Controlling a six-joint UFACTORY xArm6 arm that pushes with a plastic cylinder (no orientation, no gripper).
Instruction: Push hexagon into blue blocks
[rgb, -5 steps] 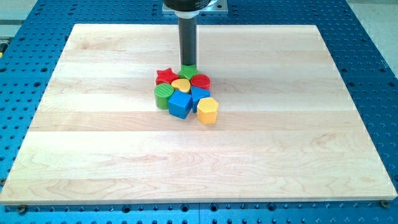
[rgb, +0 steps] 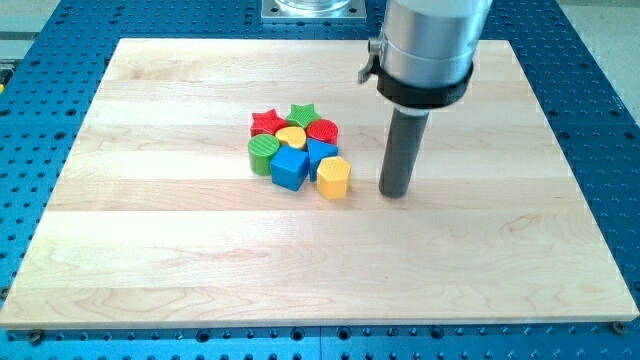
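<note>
A yellow hexagon block (rgb: 334, 178) stands at the lower right of a tight cluster, touching the blue blocks. A blue cube (rgb: 290, 168) lies just to its left and a second blue block (rgb: 320, 152) just above it. My tip (rgb: 396, 193) rests on the board to the right of the hexagon, a short gap away, not touching it. The rod rises to a large grey cylinder at the view's top.
The cluster also holds a red star (rgb: 266, 123), a green star (rgb: 303, 112), a red cylinder (rgb: 323, 130), a yellow block (rgb: 290, 136) and a green cylinder (rgb: 262, 155). All lie on a wooden board (rgb: 200, 250) with a blue perforated table around it.
My tip has moved from just above the green star at the cluster's top to the right of the yellow hexagon. The blocks have not moved.
</note>
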